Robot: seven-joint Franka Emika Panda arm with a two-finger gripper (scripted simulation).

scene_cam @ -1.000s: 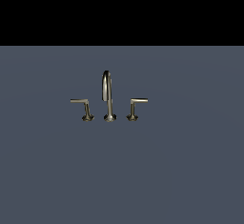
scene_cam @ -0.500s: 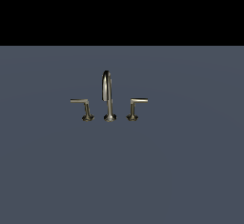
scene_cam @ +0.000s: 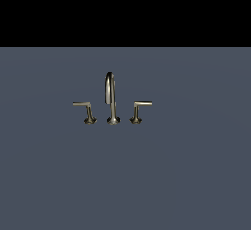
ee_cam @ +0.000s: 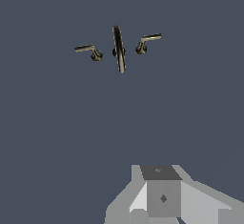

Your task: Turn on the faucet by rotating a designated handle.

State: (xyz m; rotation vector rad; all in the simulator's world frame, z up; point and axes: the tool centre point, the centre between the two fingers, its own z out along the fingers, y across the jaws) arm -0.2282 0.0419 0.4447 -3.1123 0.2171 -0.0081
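Jaws themselves cannot be made out: the wrist view shows only a blocky grey part of the gripper (ee_cam: 162, 197) at the near edge of the picture, so whether they are spread or pressed together I cannot tell. Nothing is visibly held there. In the exterior view the arm does not appear at all.

Beyond the gripper lies a wide stretch of bare blue-grey worktop (scene_cam: 125, 175), and the hand is well apart from everything on it.

Farther out stands the faucet (scene_cam: 112, 99), a small brassy-grey set. Its tall thin arched spout (scene_cam: 111, 89) rises in the middle on its own flared base. On the exterior view's left of the spout is the designated handle (scene_cam: 84, 107), a short L-shaped lever on a flared post, with its thin arm reaching away from the spout toward the exterior view's left. The mirror-image lever (scene_cam: 139, 107) stands on the other side, its arm pointing the opposite way. In the wrist view the same handle (ee_cam: 88, 50) is seen small and distant, beside the spout.

As for progress, I judge the task barely begun: no contact with the handle, both levers lying level and symmetric. The approach across the worktop, the contact with the lever arm and the rotation itself are all left to do.
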